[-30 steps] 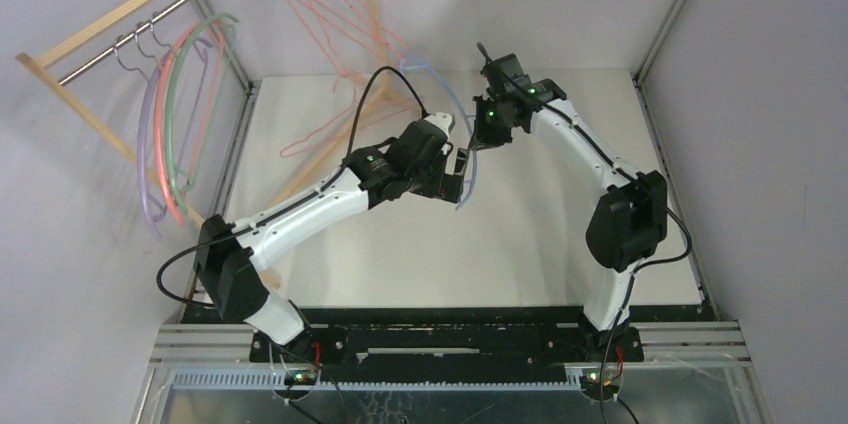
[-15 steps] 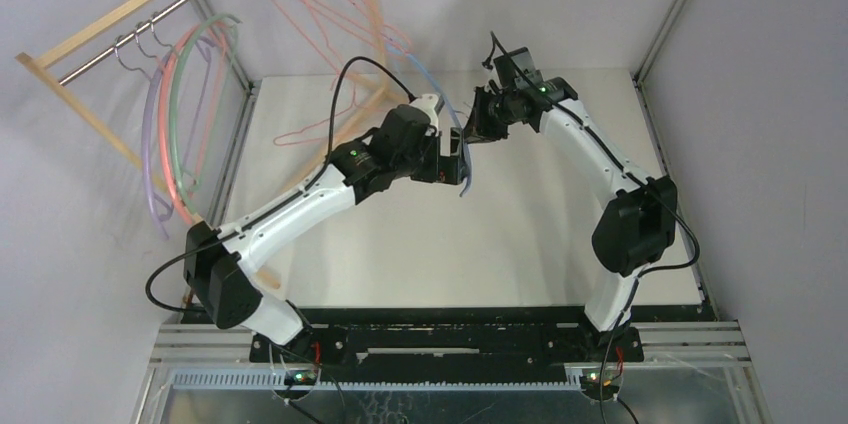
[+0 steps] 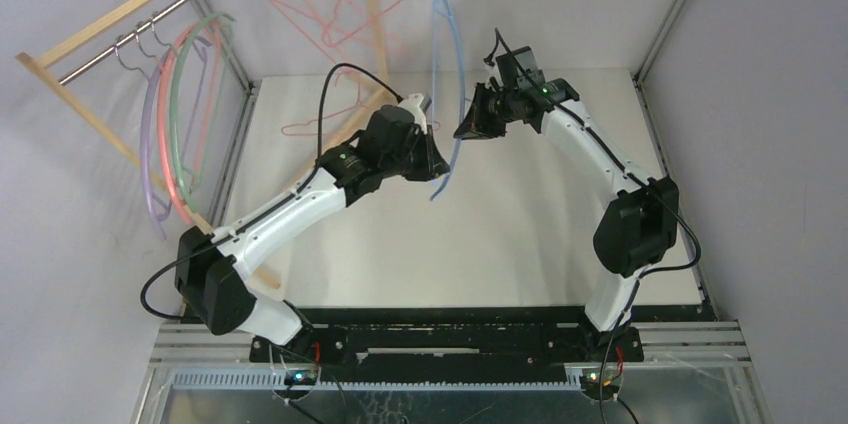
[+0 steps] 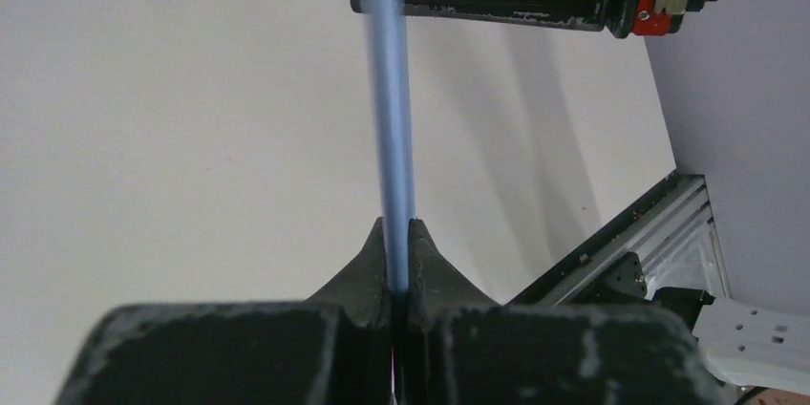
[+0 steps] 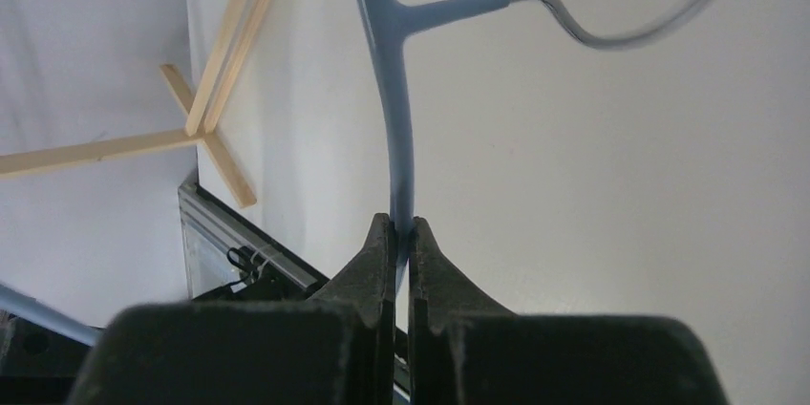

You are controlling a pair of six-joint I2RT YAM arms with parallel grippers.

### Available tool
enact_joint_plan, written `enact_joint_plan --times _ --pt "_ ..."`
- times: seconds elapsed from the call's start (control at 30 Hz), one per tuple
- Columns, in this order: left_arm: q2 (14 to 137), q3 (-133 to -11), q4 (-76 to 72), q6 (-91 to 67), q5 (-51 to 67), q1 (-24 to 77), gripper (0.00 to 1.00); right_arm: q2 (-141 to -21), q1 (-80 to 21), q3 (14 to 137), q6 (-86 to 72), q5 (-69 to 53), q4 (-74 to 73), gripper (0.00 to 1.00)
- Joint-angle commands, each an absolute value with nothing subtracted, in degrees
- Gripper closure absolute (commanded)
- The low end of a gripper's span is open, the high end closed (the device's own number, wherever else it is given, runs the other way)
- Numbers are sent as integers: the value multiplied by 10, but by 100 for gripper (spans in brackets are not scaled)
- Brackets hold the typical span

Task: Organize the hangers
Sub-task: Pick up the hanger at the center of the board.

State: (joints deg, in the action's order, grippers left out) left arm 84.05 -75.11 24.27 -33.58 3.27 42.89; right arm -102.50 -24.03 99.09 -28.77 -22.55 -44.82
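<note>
Left gripper [image 4: 397,233] and right gripper [image 5: 401,223] both clamp the blue hanger [image 3: 437,44], rising upright beyond them; right nearer its hook [image 5: 611,34].

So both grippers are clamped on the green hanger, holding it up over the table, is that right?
Not quite: it is the blue hanger, not the green hanger; the green one hangs on the rack. Both wrist views show its blue bar pinched in the left gripper and the right gripper, held over the table.
</note>
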Motion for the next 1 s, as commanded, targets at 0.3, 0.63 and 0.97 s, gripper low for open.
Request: enact_joint_plan --times 0.3,0.63,0.97 --pt "787 -709 164 -326 81 401 100 -943 -221 878 -291 -344 -390 58" --pt "795 -700 183 -311 110 379 100 -864 -165 717 -302 -378 -322 26" --pt "795 -730 181 -307 211 376 100 -813 -91 529 -543 -450 135 26"
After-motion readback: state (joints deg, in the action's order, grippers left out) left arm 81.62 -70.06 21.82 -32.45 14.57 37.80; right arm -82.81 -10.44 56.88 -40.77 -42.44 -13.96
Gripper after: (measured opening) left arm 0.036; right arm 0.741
